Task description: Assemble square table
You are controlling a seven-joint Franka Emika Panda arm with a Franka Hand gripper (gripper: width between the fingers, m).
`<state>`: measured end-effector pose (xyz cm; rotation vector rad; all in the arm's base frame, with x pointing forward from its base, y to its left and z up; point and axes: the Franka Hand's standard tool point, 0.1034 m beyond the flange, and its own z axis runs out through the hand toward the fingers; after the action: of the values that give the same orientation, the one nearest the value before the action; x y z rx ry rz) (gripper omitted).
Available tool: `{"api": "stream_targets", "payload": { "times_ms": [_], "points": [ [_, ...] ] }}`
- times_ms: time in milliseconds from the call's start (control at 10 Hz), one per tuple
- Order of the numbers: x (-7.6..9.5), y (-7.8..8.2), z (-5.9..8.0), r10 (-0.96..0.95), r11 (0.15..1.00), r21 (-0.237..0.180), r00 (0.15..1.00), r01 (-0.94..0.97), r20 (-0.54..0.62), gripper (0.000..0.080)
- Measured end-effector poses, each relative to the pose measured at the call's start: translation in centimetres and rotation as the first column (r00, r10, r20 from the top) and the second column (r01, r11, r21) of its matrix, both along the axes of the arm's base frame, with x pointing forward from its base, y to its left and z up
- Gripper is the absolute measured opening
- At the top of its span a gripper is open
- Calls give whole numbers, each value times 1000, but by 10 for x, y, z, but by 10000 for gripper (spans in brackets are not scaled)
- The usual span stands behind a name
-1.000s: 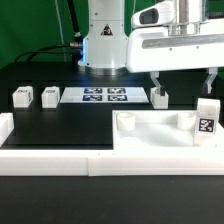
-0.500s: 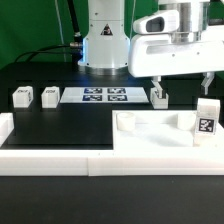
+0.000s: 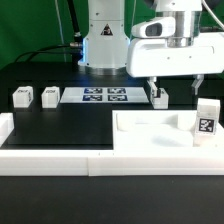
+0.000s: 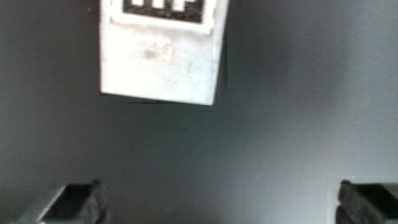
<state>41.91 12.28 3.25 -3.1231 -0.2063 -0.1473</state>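
As the exterior view shows, the hand (image 3: 174,86) hovers released above the far side of the desk (image 3: 60,122), towards the exterior view's right, just beside a leg block (image 3: 158,97). The square tabletop (image 3: 150,130) lies nearer. The step is likely fetching this leg.

In the wrist view, the leg block (image 4: 164,55) lies ahead of the spread fingers (image 4: 75,200), not between them. The hand must centre, then descend. Bare desk surrounds it.

Black tabletop (image 3: 70,125) under square slab (image 3: 150,137), three leg blocks (image 3: 21,96), marker board (image 3: 105,96), border wall (image 3: 50,160).
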Motion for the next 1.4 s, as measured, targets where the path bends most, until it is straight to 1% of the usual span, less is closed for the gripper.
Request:
{"api": "stream_targets", "payload": {
  "times_ms": [200, 300, 400, 800, 900, 1000, 1100, 1300, 1400],
  "points": [
    [0, -2, -1, -5, 1000, 0, 1000, 5, -4, 648],
    [-10, -15, -6, -44, 999, -3, 996, 44, -77, 648],
    [-13, -19, -8, -62, 998, -4, 993, 62, -103, 648],
    [-17, -19, -10, -62, 998, -5, 989, 62, -136, 648],
    [-24, -18, -10, -72, 997, -4, 969, 74, -235, 648],
    [-18, -18, -4, -85, 996, 2, 932, 92, -351, 648],
    [-12, -19, -1, -88, 995, 0, 893, 98, -442, 648],
    [-8, -17, -2, -87, 995, -6, 799, 104, -595, 648],
    [-3, -17, -6, -88, 995, -10, 792, 103, -604, 648]
  ]
}}
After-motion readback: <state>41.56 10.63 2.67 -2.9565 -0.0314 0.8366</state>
